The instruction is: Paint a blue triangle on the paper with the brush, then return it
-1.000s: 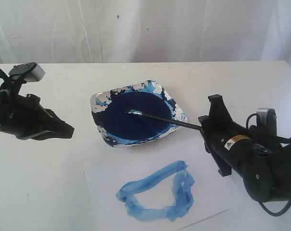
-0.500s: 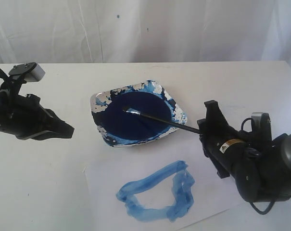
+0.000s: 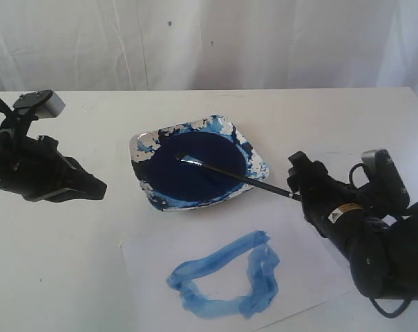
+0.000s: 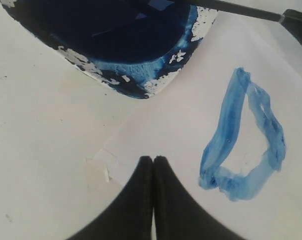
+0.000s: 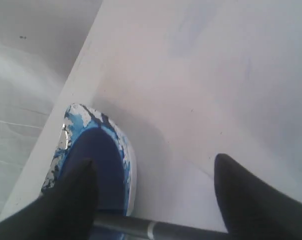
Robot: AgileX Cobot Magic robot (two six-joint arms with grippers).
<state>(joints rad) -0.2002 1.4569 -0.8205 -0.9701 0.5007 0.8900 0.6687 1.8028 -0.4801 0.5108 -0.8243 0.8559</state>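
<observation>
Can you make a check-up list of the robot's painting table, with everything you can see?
Surface: white table, with the paper lying flat on it.
Job's things: blue triangle painted on the paper; brush resting with its tip in the dish of dark blue paint, handle over the rim.
Clutter: nothing seen.
Grippers: left gripper shut, holding nothing; right gripper open, the brush's handle end between its jaws, not pinched.
Cables: black cable looping by the right arm.
Surroundings: white curtain behind the table.
</observation>
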